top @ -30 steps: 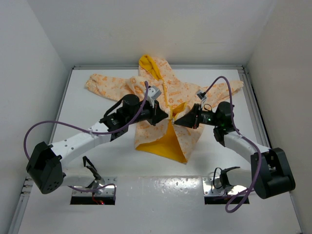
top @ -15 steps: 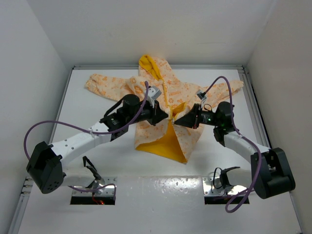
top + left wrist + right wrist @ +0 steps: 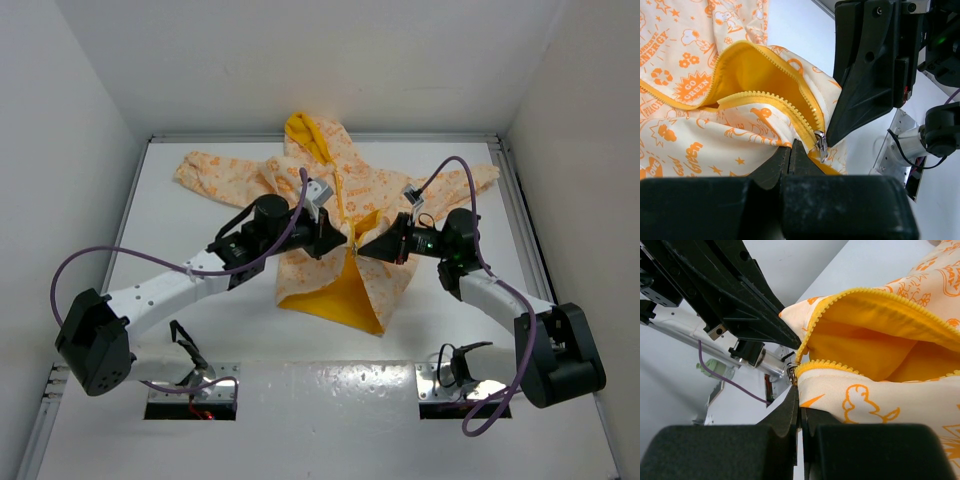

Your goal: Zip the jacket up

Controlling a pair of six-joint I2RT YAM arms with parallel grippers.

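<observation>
jacket [image 3: 335, 195] lies spread at the middle of the table [image 3: 180, 235], hood [image 3: 305, 135] toward the far wall, sleeves out to left and right. front is not closed: a wedge of yellow lining [image 3: 340, 295] shows on the near side of the grippers, and a smaller yellow gap opens just beyond them. zipper slider [image 3: 820, 142] sits where the two toothed yellow edges meet, silver, tilted. left gripper [image 3: 791, 150]: jaws clenched together, no gap visible, pinching cream printed fabric just left of the slider; tips are just beside the slider, and i cannot tell whether they touch it. right gripper [image 3: 799, 397]: jaws likewise pressed tight, gripping the cream edge of the other front panel right under the slider; whether it also catches the slider itself i cannot tell. the two grippers point at each other, tips just beside one another, slider between them. left arm [image 3: 170, 285] runs from its base at the near left diagonally toward far right, forearm high over the table, wrist over the jacket's left panel. right arm [image 3: 495, 290] comes from the near right, elbow out to the right, wrist turned to point left over the right panel. a purple cable [image 3: 75, 262] loops off each arm.
</observation>
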